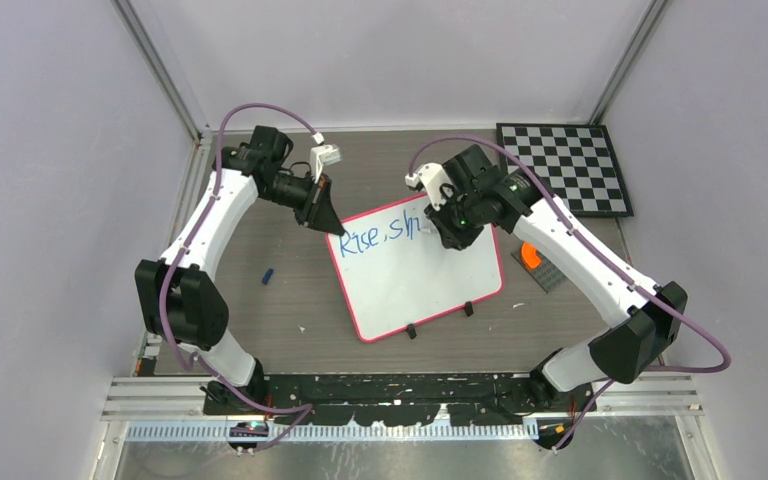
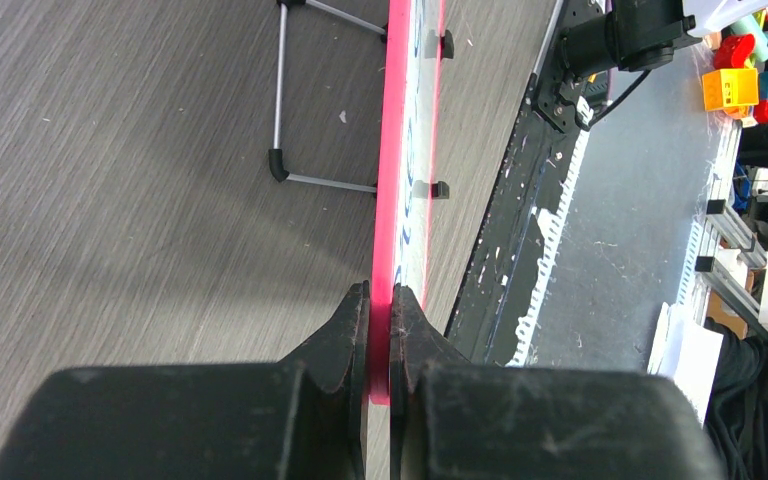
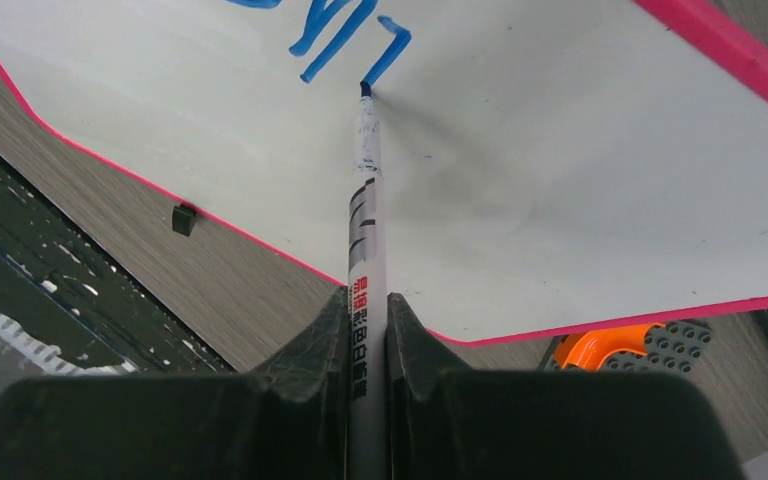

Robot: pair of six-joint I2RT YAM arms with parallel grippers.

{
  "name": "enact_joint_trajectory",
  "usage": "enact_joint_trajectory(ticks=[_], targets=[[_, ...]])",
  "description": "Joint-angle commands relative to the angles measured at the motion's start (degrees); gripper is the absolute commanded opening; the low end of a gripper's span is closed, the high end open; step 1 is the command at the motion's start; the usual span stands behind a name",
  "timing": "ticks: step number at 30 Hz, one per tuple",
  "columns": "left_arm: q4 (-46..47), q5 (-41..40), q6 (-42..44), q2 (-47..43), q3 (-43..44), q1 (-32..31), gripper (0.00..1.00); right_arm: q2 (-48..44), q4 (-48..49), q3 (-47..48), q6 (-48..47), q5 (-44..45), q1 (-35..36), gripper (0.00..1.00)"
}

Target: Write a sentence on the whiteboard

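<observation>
The whiteboard (image 1: 420, 280) lies tilted on the table, white with a pink rim (image 2: 390, 180). Blue marker words (image 1: 378, 236) reading "Rise, sh" run along its upper part. My left gripper (image 1: 335, 228) is shut on the board's upper left corner, its jaws pinching the pink rim (image 2: 380, 300). My right gripper (image 1: 447, 230) is shut on a white marker (image 3: 366, 240). The marker's blue tip (image 3: 365, 90) touches the board at the end of the last blue stroke (image 3: 385, 55).
A black-and-white checkerboard (image 1: 567, 165) lies at the back right. An orange piece (image 1: 530, 255) on a grey studded plate (image 1: 545, 268) sits right of the board. A small blue cap (image 1: 268, 275) lies to the left. Two black clips (image 1: 440, 320) sit on the board's near edge.
</observation>
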Motion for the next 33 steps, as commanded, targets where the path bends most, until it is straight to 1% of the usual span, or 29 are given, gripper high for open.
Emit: enact_joint_trajectory(ticks=[1,6,10,17,33], targets=[[0.9,-3.5,1.5,-0.4,-0.4,-0.1,0.00,-1.3,0.9,-1.3,-0.9,1.0,0.4,0.00],[0.9,-3.5,1.7,-0.4,-0.5,-0.1,0.00,-1.6,0.6,-1.3,-1.4,3.2,0.5,0.00],[1.0,-3.3,1.5,-0.3,-0.5,0.0,0.00,-1.7,0.3,1.5,-1.5,4.1,0.5,0.00],[1.0,-3.3,1.4,-0.5,-0.3,-0.1,0.00,-1.4,0.0,5.8,-0.7,0.8,0.5,0.00],[1.2,-3.4,1.5,-0.4,-0.6,-0.2,0.00,1.8,3.3,6.9,-0.3,3.3,0.5,0.00]])
